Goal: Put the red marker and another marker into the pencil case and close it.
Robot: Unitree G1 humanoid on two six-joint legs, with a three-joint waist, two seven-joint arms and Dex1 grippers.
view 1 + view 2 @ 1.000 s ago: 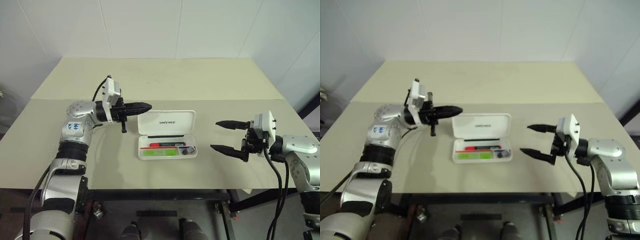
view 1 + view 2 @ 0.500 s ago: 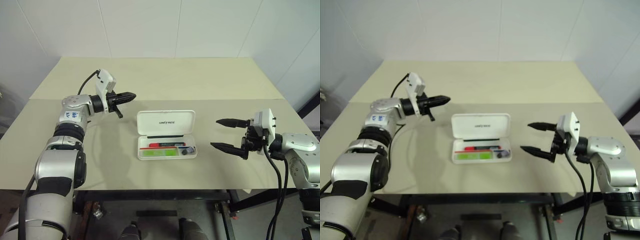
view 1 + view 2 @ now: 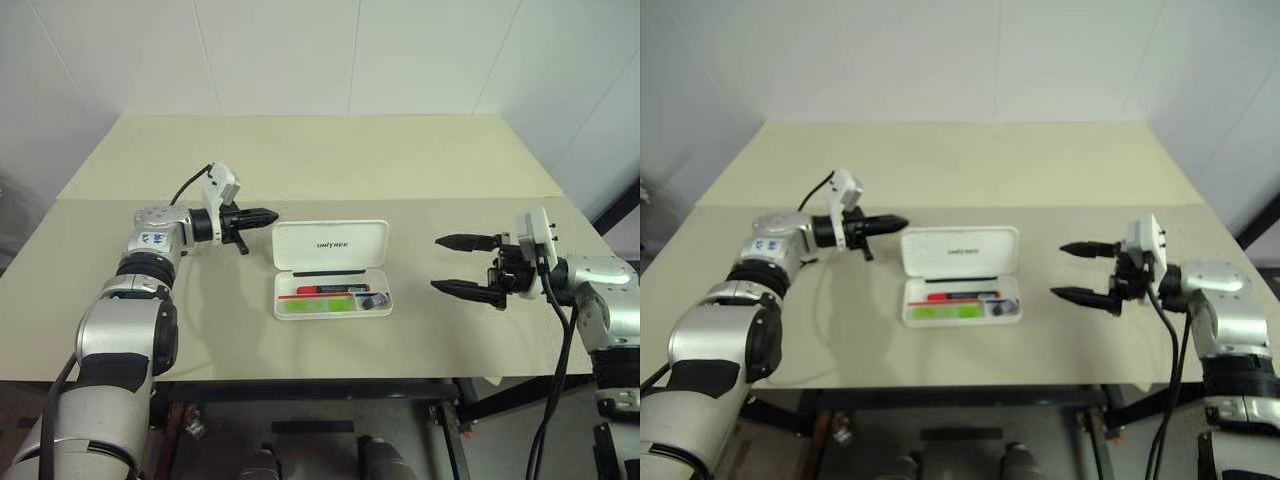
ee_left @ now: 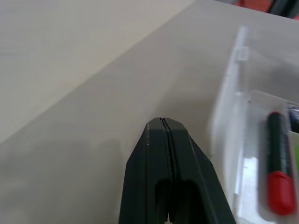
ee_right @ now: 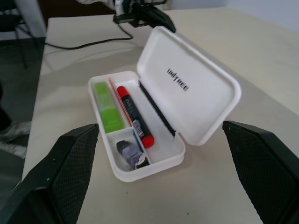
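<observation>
The white rectangular plastic pencil case (image 5: 163, 121) lies open mid-tabletop (image 3: 330, 160), "UNITREE" lettered on its raised lid. Inside lie the slim red-and-dark marker (image 5: 134, 115) and the chunky light-green highlighter (image 5: 105, 106). Left gripper (image 3: 268, 214) fingers pressed together beside the lid; right gripper (image 3: 452, 264) fingers spread, well apart.

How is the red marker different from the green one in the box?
The slim red marker with a dark barrel is long and thin; the chunky light-green highlighter is shorter and wider. The red marker has two colours, the highlighter is one green. The highlighter lies in the outer slot, the red marker nearer the lid. Both lie flat inside the open white plastic pencil case.
</observation>
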